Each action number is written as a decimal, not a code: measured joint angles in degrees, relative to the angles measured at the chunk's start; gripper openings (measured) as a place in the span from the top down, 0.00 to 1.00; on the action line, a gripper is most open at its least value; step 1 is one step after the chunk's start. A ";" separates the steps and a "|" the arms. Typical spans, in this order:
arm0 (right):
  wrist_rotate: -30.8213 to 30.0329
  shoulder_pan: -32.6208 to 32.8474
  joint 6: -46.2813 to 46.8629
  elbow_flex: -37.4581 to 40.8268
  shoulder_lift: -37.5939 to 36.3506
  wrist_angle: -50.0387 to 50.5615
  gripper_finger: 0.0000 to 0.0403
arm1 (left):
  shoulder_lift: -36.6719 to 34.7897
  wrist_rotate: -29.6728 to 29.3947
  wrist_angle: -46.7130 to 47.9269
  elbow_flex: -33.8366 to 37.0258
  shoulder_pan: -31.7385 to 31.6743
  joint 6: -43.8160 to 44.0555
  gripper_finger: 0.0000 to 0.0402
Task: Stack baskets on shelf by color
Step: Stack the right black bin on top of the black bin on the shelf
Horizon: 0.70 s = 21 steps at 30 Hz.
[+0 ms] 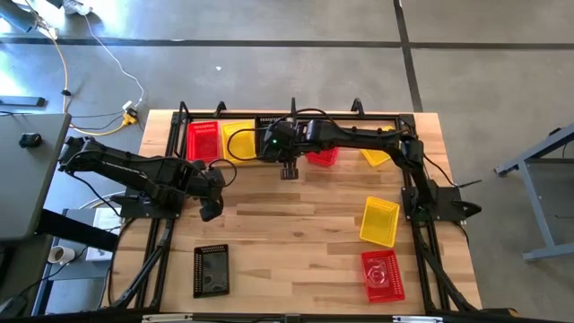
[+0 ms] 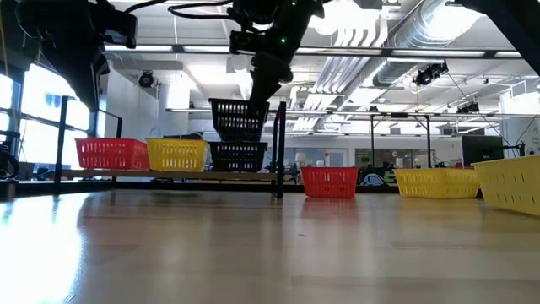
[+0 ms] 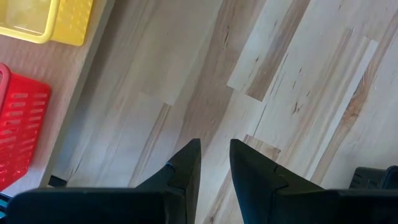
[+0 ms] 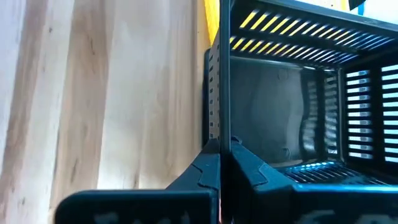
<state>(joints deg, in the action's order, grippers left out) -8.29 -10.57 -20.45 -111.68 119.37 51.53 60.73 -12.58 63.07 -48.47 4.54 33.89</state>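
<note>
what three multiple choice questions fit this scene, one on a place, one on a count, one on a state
1. Where is the black basket that the right gripper holds?
A. in the air above another black basket on the shelf
B. flat on the floor
C. on a chair

2. How many yellow baskets show in the high view?
A. one
B. three
C. five

3. How is the right gripper?
A. open wide, holding nothing
B. shut on the basket's wall
C. out of view

Answers:
1 A: the low view shows it hanging over the shelved black one.
2 B: one is at the shelf, one is at the back right of the table and one is nearer the front.
3 B: the right wrist view shows both fingers pinching the wall.
</note>
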 joint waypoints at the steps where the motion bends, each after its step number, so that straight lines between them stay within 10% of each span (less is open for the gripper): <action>1: -0.34 0.00 0.01 0.00 0.00 -0.02 1.00 | 0.00 0.00 0.02 0.00 0.02 0.00 0.81; 21: 0.19 0.00 1.41 0.00 0.86 -0.52 1.00 | 0.00 0.00 0.00 0.00 0.00 -0.02 0.81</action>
<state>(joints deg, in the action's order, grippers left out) -8.11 -10.57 -19.04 -111.68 120.24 51.00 60.73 -12.58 63.07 -48.47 4.54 33.87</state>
